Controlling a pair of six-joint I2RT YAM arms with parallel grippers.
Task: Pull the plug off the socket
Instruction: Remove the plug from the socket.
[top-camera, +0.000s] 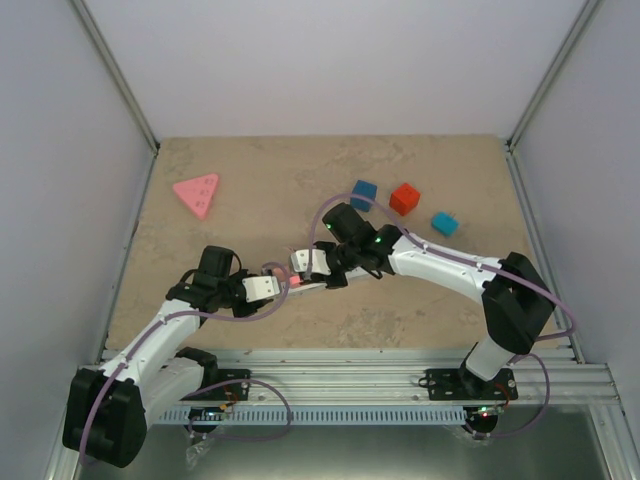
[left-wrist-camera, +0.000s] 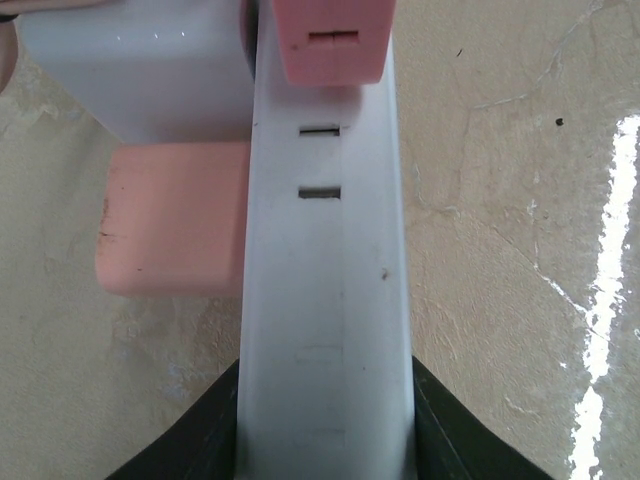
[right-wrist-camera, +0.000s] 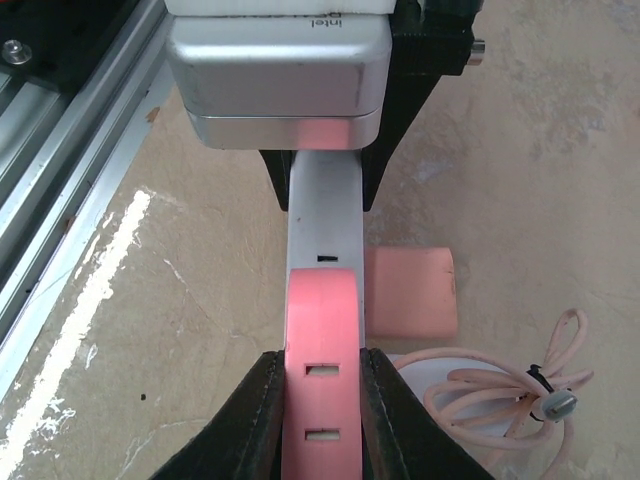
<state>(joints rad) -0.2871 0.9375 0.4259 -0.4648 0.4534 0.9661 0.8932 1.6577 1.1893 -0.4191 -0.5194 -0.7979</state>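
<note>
While the left gripper (left-wrist-camera: 325, 435) clamps the socket (left-wrist-camera: 325, 300) and the right gripper (right-wrist-camera: 320, 405) pinches the pink plug (right-wrist-camera: 320, 320), it looks still seated, so pulling remains.

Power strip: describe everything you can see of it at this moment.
The power strip is a long, narrow white bar, smooth plastic by its look, with small dark slot pairs along its face. It spans between the two arms, mid-table. The left gripper is shut on one end; a pink plug sits on the other, pinched by the right gripper. A pink block lies right beside it.
</note>
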